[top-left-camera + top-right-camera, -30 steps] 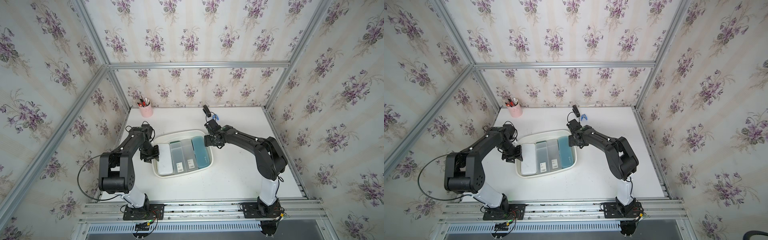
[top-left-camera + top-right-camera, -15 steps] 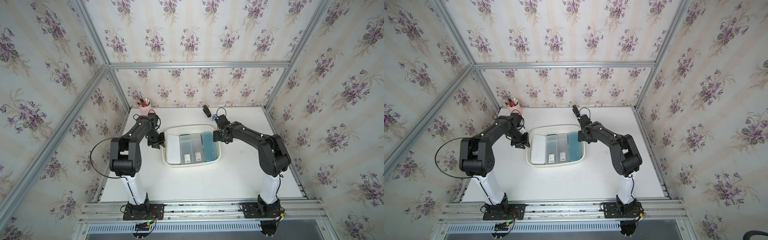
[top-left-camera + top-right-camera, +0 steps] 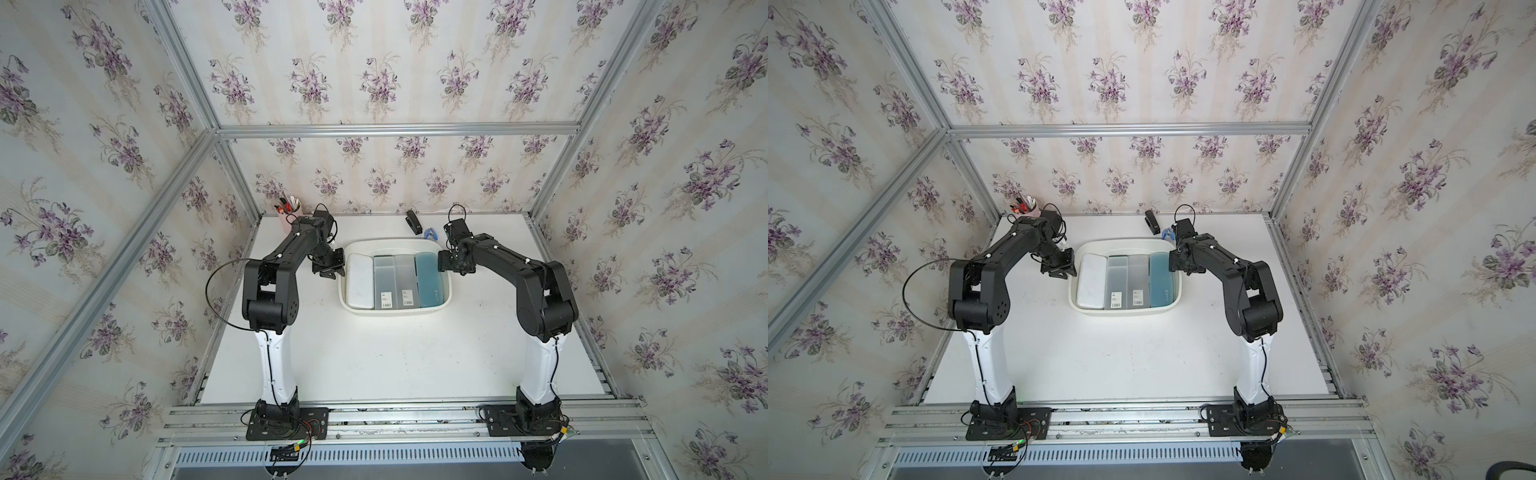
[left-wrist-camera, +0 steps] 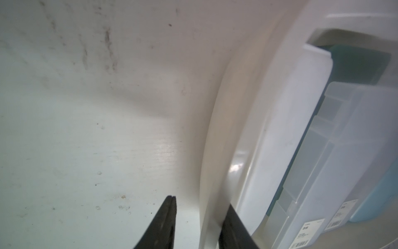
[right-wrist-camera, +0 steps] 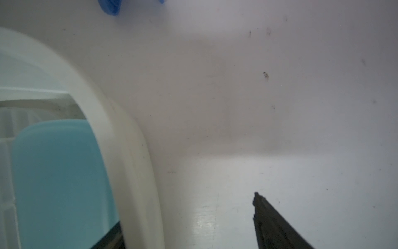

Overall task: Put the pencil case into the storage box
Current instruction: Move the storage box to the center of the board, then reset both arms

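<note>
While the storage box [image 3: 395, 311] sits on the white table [image 3: 395, 365] toward the back wall, all four pencil cases [image 3: 405, 276] lie flat inside it, side by side. White case [image 3: 360, 282] is at the left-arm end, two frosted cases [image 3: 384, 278] with barcode labels are in the middle, and teal case [image 3: 428, 278] is at the right-arm end. Same layout in both top views, storage box [image 3: 1125, 311] between the two arms. Left gripper [image 3: 332, 272] is at the left side of the box. The left wrist view shows its fingers [image 4: 163, 222] closed around the rim of the storage box [image 4: 215, 161], one outside over the table, one inside beside the white case [image 4: 286, 129]. Right gripper [image 3: 448, 266] is at the opposite side, near the far corner. In the right wrist view its fingers stand apart: the outer finger [image 5: 271, 222] is over the table, well clear of the storage box [image 5: 129, 151]. The other is only a dark sliver at the frame edge, inside the rim next to the teal case [image 5: 60, 172], and I cannot tell if it touches. Behind the box are a small black object [image 3: 412, 221], type unclear, and a blue clip [image 3: 430, 234] just beside the right wrist. Pink pen cup [image 3: 286, 216] is in the back left corner, partly hidden by the left arm.
</note>
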`<action>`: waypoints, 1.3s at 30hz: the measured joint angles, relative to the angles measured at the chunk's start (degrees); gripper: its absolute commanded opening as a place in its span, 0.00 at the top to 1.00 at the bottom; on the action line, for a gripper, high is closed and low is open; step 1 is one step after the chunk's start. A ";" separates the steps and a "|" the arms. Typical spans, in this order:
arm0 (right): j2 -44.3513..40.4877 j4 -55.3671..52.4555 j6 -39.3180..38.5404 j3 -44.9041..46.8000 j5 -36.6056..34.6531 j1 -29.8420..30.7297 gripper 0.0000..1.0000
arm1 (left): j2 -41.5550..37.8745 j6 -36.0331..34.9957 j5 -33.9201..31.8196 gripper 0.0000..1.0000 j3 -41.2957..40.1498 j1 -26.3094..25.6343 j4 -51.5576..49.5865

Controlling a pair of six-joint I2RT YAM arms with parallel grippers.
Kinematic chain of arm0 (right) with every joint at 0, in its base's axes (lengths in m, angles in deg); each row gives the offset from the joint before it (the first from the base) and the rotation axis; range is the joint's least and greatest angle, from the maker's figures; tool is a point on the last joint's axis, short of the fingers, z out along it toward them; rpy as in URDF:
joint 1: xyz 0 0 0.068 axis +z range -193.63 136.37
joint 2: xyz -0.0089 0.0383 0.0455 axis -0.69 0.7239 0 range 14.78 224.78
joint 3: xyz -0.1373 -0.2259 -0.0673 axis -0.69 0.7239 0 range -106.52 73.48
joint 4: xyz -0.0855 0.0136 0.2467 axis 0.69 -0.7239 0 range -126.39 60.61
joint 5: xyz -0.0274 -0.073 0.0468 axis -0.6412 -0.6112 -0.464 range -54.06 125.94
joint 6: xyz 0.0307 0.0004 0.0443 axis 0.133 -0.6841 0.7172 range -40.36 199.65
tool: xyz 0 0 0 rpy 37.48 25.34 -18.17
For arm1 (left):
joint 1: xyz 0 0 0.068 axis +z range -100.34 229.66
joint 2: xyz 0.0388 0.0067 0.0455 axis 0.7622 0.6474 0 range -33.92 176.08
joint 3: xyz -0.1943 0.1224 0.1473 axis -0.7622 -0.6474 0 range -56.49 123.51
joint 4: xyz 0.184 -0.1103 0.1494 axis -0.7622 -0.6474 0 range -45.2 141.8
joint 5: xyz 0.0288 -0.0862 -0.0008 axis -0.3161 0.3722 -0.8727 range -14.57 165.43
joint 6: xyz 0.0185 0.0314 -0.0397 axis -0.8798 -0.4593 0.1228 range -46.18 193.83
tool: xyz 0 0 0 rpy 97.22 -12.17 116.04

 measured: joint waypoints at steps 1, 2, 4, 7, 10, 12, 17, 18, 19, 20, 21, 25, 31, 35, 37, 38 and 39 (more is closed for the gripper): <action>0.42 0.20 -0.52 -0.37 -0.02 -0.37 0.23 | 0.48 0.13 -0.11 0.63 0.72 -0.39 -0.11; 0.72 0.22 -1.18 -0.68 -0.07 -0.66 0.23 | 0.85 0.13 -0.22 0.63 1.29 -0.72 -0.15; 1.05 0.35 -1.46 -0.90 -0.04 -1.09 0.23 | 1.18 0.17 -0.61 0.59 1.86 -1.25 -0.13; 0.87 0.70 -1.84 -0.66 -0.07 -1.40 0.19 | 1.14 0.24 -2.05 0.32 2.01 -1.79 -0.52; -1.36 1.07 -1.81 1.16 -0.24 -1.53 0.09 | 0.46 0.31 -3.28 0.01 1.79 -1.86 -1.05; -3.76 1.16 -1.84 2.23 -0.26 -1.55 0.04 | -0.61 0.35 -4.55 0.01 1.46 -1.86 -1.51; -10.51 2.29 -1.90 4.98 0.07 -1.64 0.00 | -4.85 -0.39 -7.13 0.01 0.11 -1.70 -2.29; -11.89 2.38 -2.21 5.68 0.04 -1.70 0.00 | -5.84 -0.52 -7.43 0.01 -0.04 -1.55 -2.40; -13.79 2.64 -2.47 6.82 0.17 -1.79 0.00 | -7.21 -0.81 -7.98 0.01 -0.31 -1.49 -2.49; -16.09 3.15 -2.67 8.55 0.15 -1.92 0.01 | -8.92 -1.01 -8.33 0.01 -0.79 -1.29 -2.45; -18.18 3.72 -2.67 10.32 0.17 -2.10 0.00 | -10.49 -1.05 -8.44 0.01 -1.36 -1.03 -2.47; -29.81 7.26 -2.73 22.67 1.99 -4.98 0.00 | -19.17 -1.57 -9.90 0.01 -7.06 1.31 -1.05; -43.71 15.54 -3.19 41.20 2.97 -9.92 0.00 | -27.47 -1.79 -16.33 0.01 -17.64 4.46 2.67; -48.13 24.17 -4.90 50.90 0.20 -11.65 0.00 | -31.47 -3.32 -23.04 0.01 -26.12 4.76 8.61; -49.24 29.11 -6.34 54.71 -1.95 -12.17 0.00 | -33.48 -4.46 -24.81 0.01 -30.77 5.46 12.20; -49.51 31.89 -7.45 56.41 -3.06 -12.35 0.00 | -34.36 -5.09 -25.11 0.01 -33.05 5.95 14.29; -49.53 34.29 -7.98 57.59 -3.72 -12.41 0.00 | -35.01 -5.73 -25.29 0.01 -34.84 6.38 16.04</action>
